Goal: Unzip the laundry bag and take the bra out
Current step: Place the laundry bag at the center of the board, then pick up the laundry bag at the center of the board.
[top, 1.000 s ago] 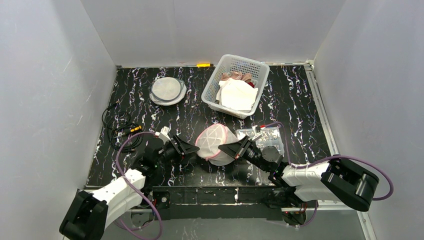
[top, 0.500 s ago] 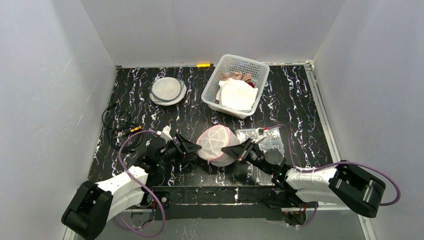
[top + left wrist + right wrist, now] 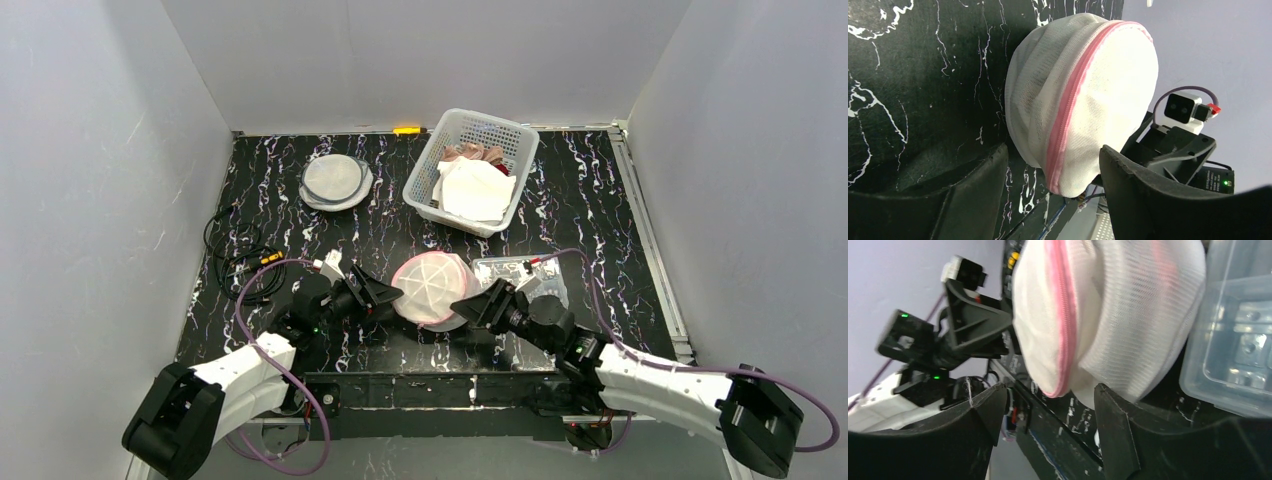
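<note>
A table (image 3: 590,200) with a black top veined in white fills the floor of the booth. Plain pale grey walls close it in: the back wall (image 3: 420,60) rises from the table's far edge, the left wall (image 3: 90,200) and right wall (image 3: 750,150) from its sides. A metal rail (image 3: 645,235) runs along the table's right edge. A small orange piece (image 3: 406,130) sits at the table's far edge. The light is soft and even.
</note>
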Tool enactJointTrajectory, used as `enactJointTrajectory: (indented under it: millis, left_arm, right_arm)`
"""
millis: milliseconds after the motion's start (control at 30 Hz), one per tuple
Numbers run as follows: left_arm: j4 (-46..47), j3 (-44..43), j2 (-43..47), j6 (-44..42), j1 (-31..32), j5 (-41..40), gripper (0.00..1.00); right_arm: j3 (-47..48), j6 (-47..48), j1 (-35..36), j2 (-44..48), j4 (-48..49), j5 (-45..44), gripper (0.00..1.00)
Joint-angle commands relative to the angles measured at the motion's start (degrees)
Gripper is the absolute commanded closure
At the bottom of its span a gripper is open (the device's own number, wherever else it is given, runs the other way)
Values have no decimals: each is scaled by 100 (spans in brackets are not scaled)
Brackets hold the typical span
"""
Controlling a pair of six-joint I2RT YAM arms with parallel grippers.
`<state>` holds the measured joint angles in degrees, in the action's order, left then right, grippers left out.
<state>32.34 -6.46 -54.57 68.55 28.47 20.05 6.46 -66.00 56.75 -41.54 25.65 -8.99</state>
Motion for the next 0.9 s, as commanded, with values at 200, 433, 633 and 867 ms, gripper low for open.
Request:
enactJointTrajectory:
  millis: [200, 433, 633, 867]
  left_arm:
    - [80, -198, 71, -129, 95, 31, 35]
    - [80, -97, 188, -119, 115, 23, 36]
    - [82, -127, 137, -147, 115, 68, 37]
    - [74, -82, 431, -28, 115, 98, 37]
  right_arm:
    - [673, 219, 145, -1312, 75, 96, 27]
    - [907, 416, 167, -1689, 502, 31, 34]
    - [987, 533, 163, -1924, 899, 218, 71]
    - [1023, 280, 161, -2172, 1639, 513, 99]
